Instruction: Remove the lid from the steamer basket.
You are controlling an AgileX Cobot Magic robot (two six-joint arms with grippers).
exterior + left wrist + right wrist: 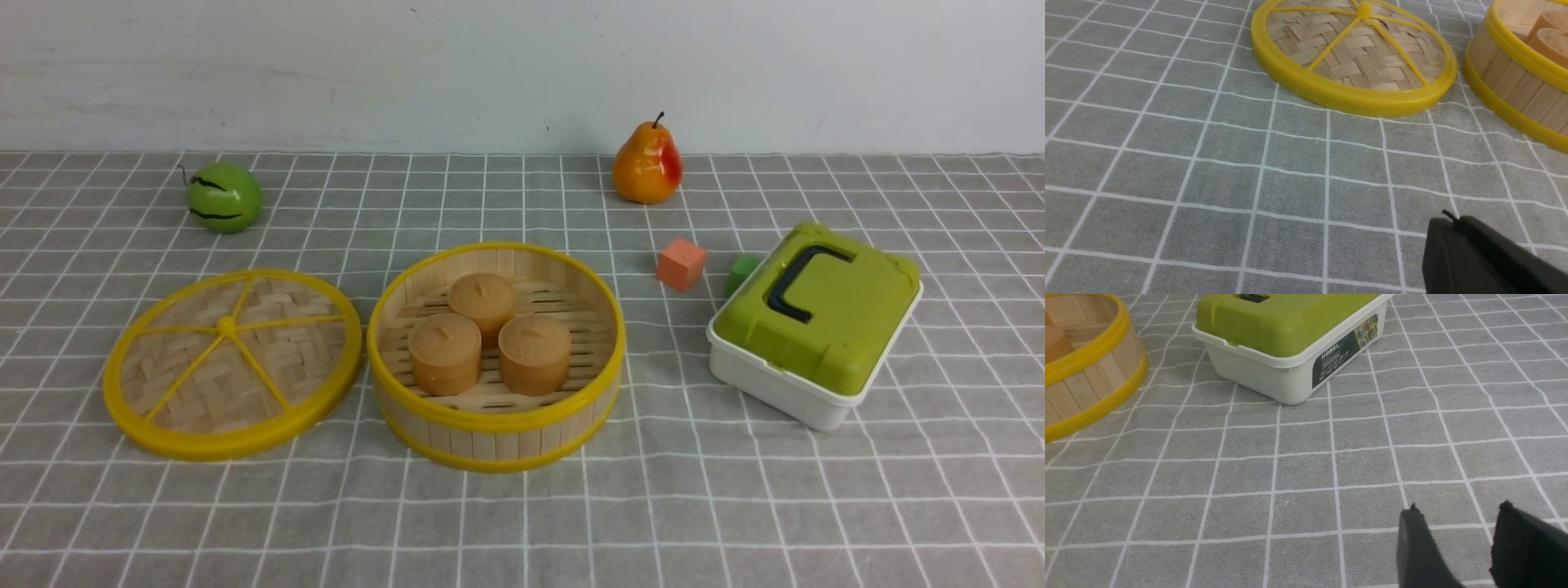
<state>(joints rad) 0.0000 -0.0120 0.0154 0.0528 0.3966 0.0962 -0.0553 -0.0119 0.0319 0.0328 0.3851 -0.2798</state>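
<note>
Lid (233,363): flat on counter (735,506), just left of steamer basket (495,408), already off.
Basket: uncovered, three buns (490,339) exposed.
Left gripper (1486,257): both fingers visible, shut, empty.
Right gripper (1457,547): parted, empty, clear.

Right tool (1457,522) hangs with fingers apart; both left tool (1478,253) fingers show, pressed together.

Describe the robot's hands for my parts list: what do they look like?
Little shows. The left hand appears as two matte black, rounded fingers, closed together, with a thin tab at the tip. The right hand shows two dark, tapered fingers, blackish-grey. No cables or markings visible; arms out of frame.
</note>
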